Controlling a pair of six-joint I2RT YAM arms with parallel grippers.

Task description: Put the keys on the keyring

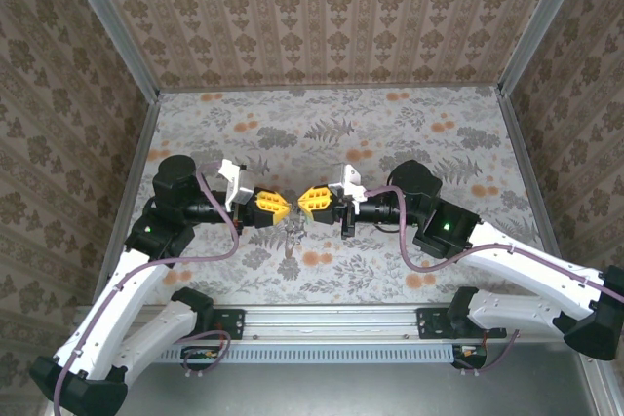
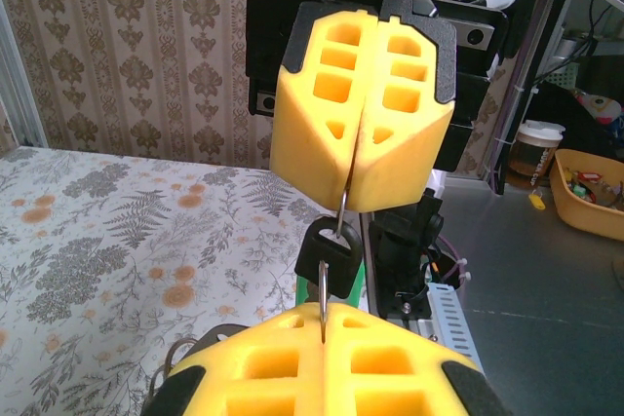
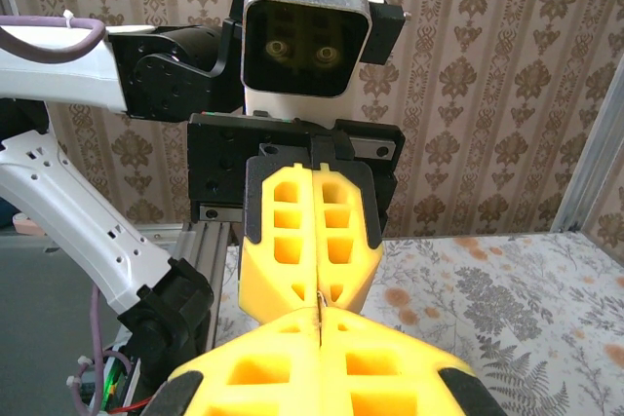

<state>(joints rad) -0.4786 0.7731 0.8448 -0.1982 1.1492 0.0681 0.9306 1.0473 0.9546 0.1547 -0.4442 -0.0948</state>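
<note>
Brown damask wallpaper (image 1: 322, 17) closes in three sides of a flower-printed bench (image 1: 439, 143), and over its middle the two arms meet nose to nose. The left fingers (image 2: 322, 330) are pressed fully together, their yellow pads meeting in one seam, and the right fingers (image 2: 351, 182) are closed the same way directly opposite. Separate thin bits of grey metal stick out of the two seams into the short gap; I read one as the keyring (image 2: 322, 301) seen edge-on, held up off the bench. A dark-headed key (image 2: 327, 252) hangs in the gap, its head between the two bits and just beneath the right fingertips, so the right arm is clearly the nearer. Whether either bit already passes through the hole in the head is too fine to tell. Some small metal loops (image 2: 185, 353) show low beside the left fingers; they may be other keys, but I cannot say. With both ends of the ring clamped, any next step probably needs one pair of fingers to let go without dropping it.
</note>
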